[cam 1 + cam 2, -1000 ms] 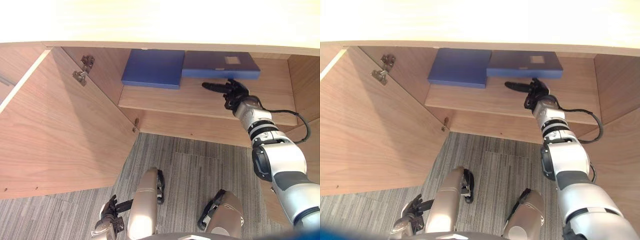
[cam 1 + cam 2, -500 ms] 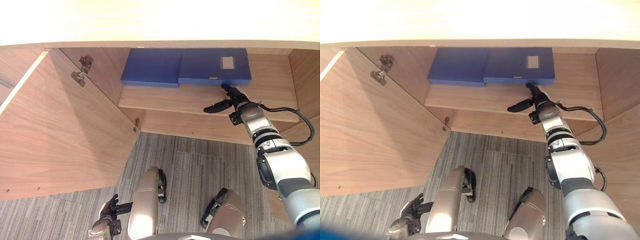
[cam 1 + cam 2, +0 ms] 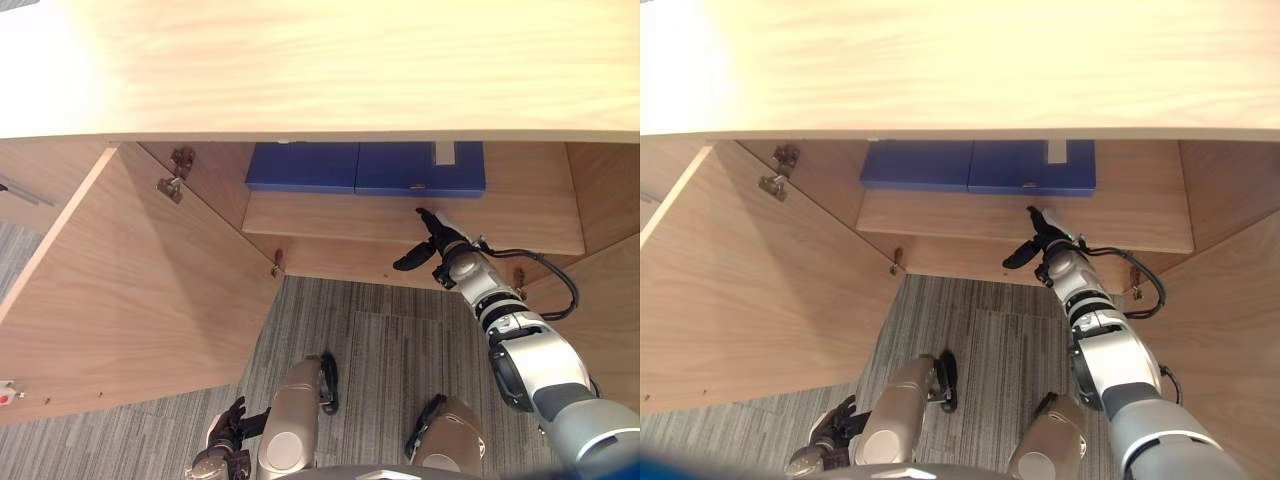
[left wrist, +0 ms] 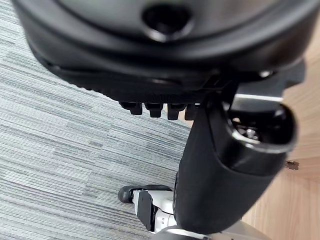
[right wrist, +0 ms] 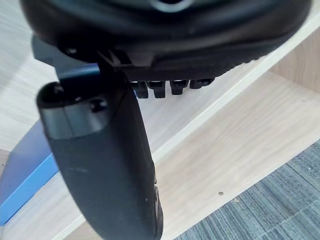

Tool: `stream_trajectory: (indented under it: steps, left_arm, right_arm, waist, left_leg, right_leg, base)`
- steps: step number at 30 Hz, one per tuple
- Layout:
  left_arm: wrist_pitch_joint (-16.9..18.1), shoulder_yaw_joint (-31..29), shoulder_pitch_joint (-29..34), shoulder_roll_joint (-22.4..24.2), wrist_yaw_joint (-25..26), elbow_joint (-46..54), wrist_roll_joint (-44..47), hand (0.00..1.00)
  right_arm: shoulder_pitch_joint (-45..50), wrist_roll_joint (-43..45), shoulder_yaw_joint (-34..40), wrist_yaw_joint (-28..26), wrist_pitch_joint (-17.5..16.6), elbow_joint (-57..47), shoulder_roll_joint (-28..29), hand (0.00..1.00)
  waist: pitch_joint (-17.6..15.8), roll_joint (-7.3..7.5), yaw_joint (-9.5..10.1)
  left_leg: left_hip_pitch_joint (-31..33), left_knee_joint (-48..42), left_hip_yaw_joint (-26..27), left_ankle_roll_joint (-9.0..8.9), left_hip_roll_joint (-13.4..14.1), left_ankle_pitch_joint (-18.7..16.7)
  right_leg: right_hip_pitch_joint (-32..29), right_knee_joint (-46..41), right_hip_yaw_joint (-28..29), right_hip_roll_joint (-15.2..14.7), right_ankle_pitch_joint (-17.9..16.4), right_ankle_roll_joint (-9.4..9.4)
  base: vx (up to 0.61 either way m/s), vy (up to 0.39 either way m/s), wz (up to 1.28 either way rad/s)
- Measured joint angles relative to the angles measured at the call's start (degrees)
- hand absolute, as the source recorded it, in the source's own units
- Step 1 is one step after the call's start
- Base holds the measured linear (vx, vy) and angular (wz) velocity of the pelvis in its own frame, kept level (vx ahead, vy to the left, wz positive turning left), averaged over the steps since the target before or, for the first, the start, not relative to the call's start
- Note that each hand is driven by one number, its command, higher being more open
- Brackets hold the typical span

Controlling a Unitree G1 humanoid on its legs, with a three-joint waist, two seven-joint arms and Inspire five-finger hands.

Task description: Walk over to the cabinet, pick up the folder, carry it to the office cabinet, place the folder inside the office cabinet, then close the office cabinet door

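Office cabinet (image 3: 300, 70) is seen from above, with both doors standing open: left door (image 3: 130, 290) swung wide, right door (image 3: 1230, 330) seen at the edge of the view. Two metal hinges are counted on the left side, an upper hinge (image 3: 175, 172) and a lower hinge (image 3: 277, 264).

Two blue folders are counted on the one shelf (image 3: 330, 215). They are set side by side at the back, edges touching. The plain folder (image 3: 300, 167) lies to the left. The labelled folder (image 3: 420, 168), marked by one white label, lies to the right. Neither folder is held.

The right hand (image 3: 437, 243) is held just in front of the shelf's front edge, below the labelled folder and apart from it. Its fingers are extended and its thumb is spread out to the side; nothing is gripped. In the right wrist view a blue folder edge is seen past the thumb.

The left hand (image 3: 830, 425) is hung low over the grey striped carpet (image 3: 380, 350), well apart from the cabinet, fingers relaxed and empty.
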State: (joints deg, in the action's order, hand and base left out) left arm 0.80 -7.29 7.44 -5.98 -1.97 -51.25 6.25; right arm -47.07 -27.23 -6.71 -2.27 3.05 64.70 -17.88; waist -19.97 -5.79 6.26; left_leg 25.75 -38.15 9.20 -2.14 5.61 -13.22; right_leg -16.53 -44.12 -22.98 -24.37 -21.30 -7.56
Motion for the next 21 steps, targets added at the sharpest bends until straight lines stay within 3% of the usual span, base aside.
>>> stream_trajectory:
  steps: [6,10,12,16,21]
  left_arm:
    - [0.20,1.47,0.86,0.01,0.21,0.11,0.20,1.00]
    - [0.40,0.96,2.13,-0.02,1.06,-0.23,0.29,1.00]
    - [1.28,-0.63,3.10,0.31,2.02,-0.32,0.31,1.00]
    - [2.47,-2.06,2.78,0.81,4.26,-1.83,0.00,1.00]
    - [3.66,-2.07,2.71,-0.19,5.00,-3.04,-0.27,1.00]
  right_arm:
    - [2.95,0.20,5.91,-1.48,0.39,-0.17,1.57,1.00]
    - [8.92,0.40,11.12,1.95,0.09,-2.41,5.27,1.00]
    - [13.86,0.39,11.08,5.82,0.02,-2.56,6.81,1.00]
    - [21.95,3.77,12.41,8.84,-0.32,-1.98,6.92,1.00]
    - [34.39,8.44,15.73,11.10,-1.91,-6.72,9.39,1.00]
  waist:
    - [0.15,0.32,0.44]
    - [2.16,1.21,0.27]
    - [3.11,2.24,0.14]
    - [4.75,4.40,-1.07]
    - [8.59,6.77,-3.99]
  left_leg:
    - [-7.52,12.16,1.98,-0.82,-0.22,5.59]
    - [-11.55,21.40,3.21,-2.17,1.63,10.11]
    - [-12.03,21.23,0.38,-2.29,2.21,10.10]
    - [-14.41,22.01,-8.77,-4.80,1.04,8.37]
    - [-17.58,21.50,-4.10,-3.73,0.96,4.92]
  right_leg:
    - [5.68,10.68,-1.69,2.64,5.38,0.25]
    - [9.51,24.55,-1.37,8.93,12.66,0.88]
    - [11.25,30.78,0.70,11.86,16.49,1.10]
    - [12.33,37.70,6.41,13.97,21.80,1.17]
    - [11.18,39.17,14.12,14.10,24.38,0.69]
  base:
    - [0.05,-0.041,-0.11]
    - [0.06,-0.029,-0.33]
    - [0.07,-0.016,-0.55]
    - [0.00,0.033,-0.74]
    - [-0.13,0.116,-0.81]
